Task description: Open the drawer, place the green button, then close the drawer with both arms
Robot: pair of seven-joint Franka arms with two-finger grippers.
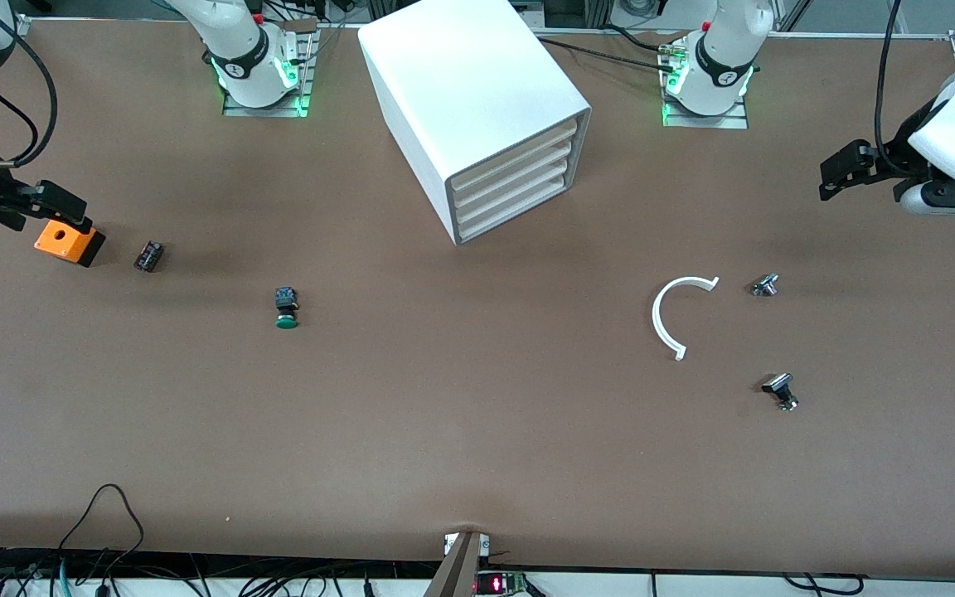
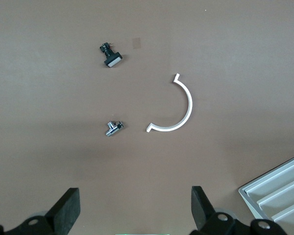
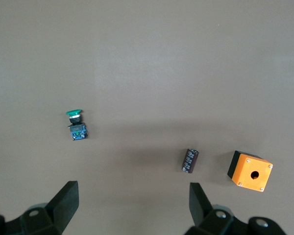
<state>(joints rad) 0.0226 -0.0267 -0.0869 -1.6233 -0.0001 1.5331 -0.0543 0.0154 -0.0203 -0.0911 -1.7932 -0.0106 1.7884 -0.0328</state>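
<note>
At the right arm's end of the table the right gripper hangs over the orange box, its fingers spread wide and holding nothing. Beside the box lies a small dark cylinder, then the button, on its side with the long axis toward the front camera, green cap nearer. The right arm seems clearly closer to it. The cabinet stands in the middle; its lowest drawer is shut. Then come a white curved strip and two small metal parts. The left gripper hangs wide open, empty, over the left arm's end.
</note>
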